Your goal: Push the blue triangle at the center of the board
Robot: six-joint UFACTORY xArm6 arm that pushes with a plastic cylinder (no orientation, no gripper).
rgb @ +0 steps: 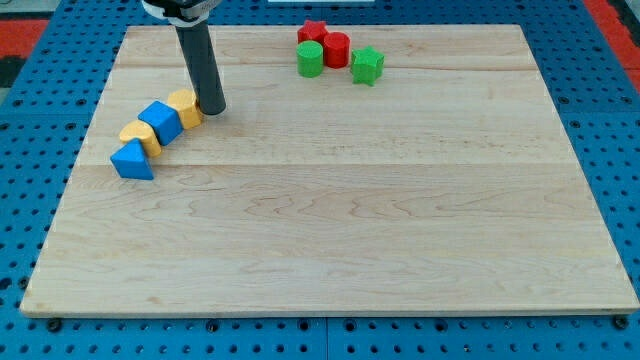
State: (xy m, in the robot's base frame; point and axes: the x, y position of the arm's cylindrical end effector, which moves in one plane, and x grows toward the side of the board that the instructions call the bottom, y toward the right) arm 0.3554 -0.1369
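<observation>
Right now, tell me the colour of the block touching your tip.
Yellow: the block right beside my tip, on its left in the camera view.

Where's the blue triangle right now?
The blue triangle sits near the board's left edge, at the lower end of a diagonal row, touching a yellow block; my tip is at the row's upper end.

No words, numbers or signs are showing anywhere here. The wooden board is showing only plain wood grain, the coloured blocks are showing bare faces (no letters at all), and the blue pegboard around them is showing only holes.
</observation>
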